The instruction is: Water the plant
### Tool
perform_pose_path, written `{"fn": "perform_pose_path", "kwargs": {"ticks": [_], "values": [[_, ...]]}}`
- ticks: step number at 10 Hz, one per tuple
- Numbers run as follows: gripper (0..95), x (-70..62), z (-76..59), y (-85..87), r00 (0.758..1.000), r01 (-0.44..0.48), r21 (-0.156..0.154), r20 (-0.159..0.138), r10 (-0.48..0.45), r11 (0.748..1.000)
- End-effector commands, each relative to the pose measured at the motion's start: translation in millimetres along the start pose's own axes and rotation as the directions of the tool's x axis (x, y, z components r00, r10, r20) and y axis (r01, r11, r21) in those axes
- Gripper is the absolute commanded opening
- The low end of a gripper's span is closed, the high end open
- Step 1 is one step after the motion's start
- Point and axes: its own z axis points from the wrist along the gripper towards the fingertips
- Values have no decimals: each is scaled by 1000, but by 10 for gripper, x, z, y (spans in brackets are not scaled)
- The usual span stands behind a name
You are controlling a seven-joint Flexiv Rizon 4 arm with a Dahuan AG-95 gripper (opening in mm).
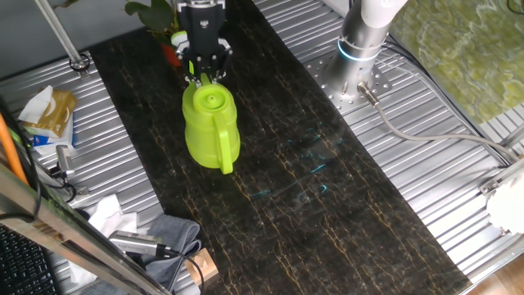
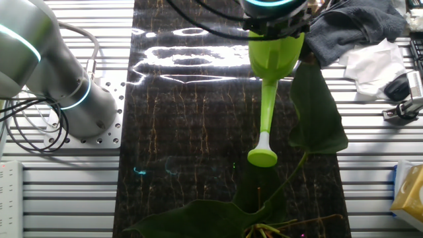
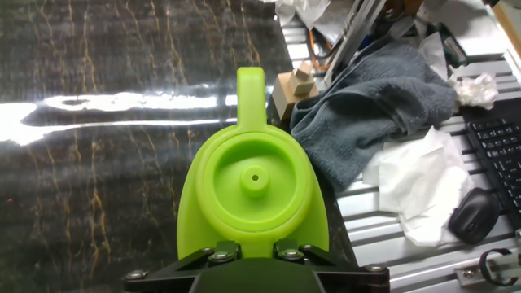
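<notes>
The lime-green watering can (image 1: 211,127) is held above the dark table (image 1: 327,205), handle toward the near side. Its long spout (image 2: 267,112) points at the plant. My gripper (image 1: 205,74) is at the can's back, where the spout leaves the body. In the hand view the gripper (image 3: 252,259) has a finger on each side of the green neck, shut on it. The plant (image 1: 155,15) has broad dark leaves and a reddish-orange pot (image 1: 172,54), just behind the gripper. Its leaves (image 2: 318,112) fill the near side of the other fixed view, beside the spout's head (image 2: 262,157).
A grey cloth (image 3: 374,106), white tissue (image 3: 417,183), a keyboard (image 3: 498,142), a mouse (image 3: 468,216) and a wooden block (image 3: 291,88) lie off the table beyond the can's handle. The arm's base (image 1: 360,49) stands on the metal plate beside the table.
</notes>
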Motion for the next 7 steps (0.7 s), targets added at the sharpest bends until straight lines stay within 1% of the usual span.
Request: {"fn": "perform_pose_path", "kwargs": {"ticks": [1,4,6,7], "values": [[0,-9,-79,11,1000,-17,-5,23,17,1000],[0,-11,-113,16,999,-22,-7,49,22,1000],[0,-29,-134,22,997,-30,-8,72,31,1000],[0,-35,-138,25,997,-31,-8,76,31,999]]}}
